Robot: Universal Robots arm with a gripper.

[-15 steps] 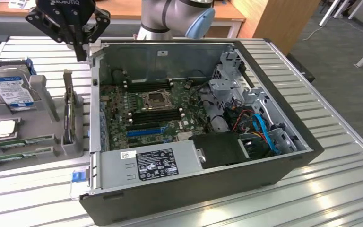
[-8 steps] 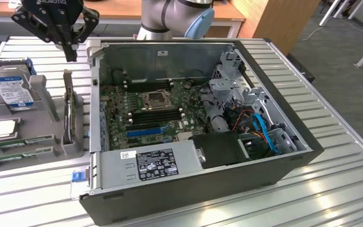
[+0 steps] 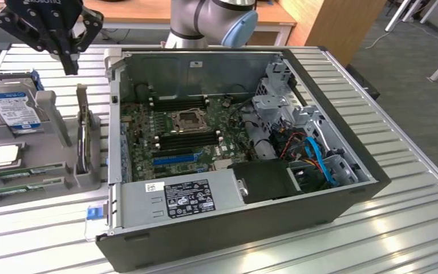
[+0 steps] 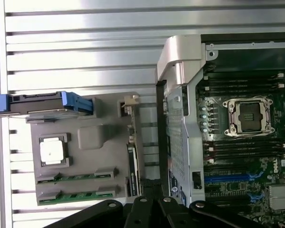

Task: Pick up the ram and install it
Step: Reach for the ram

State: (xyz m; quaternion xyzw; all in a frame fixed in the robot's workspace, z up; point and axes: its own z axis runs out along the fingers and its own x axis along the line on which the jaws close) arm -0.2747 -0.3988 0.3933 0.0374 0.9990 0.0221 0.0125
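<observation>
Eyes on the ram (image 3: 25,170) (image 4: 76,177): lying flat in the grey holder (image 3: 82,177) (image 4: 90,137), just beside a second stick (image 3: 21,188) (image 4: 76,194). Long, narrow, green, with a row of small dark chips. Well apart from the gripper (image 3: 71,67) (image 4: 152,211), hanging high over the holder's far end, jaws pressed together, clutching nothing. Next to the sticks, a square silver processor (image 3: 4,154) (image 4: 53,152); beyond it, a blue-labelled hard drive (image 3: 9,105). Toward the exterior view's right, an open computer case (image 3: 242,228) with its motherboard (image 3: 181,137) (image 4: 242,156).
</observation>
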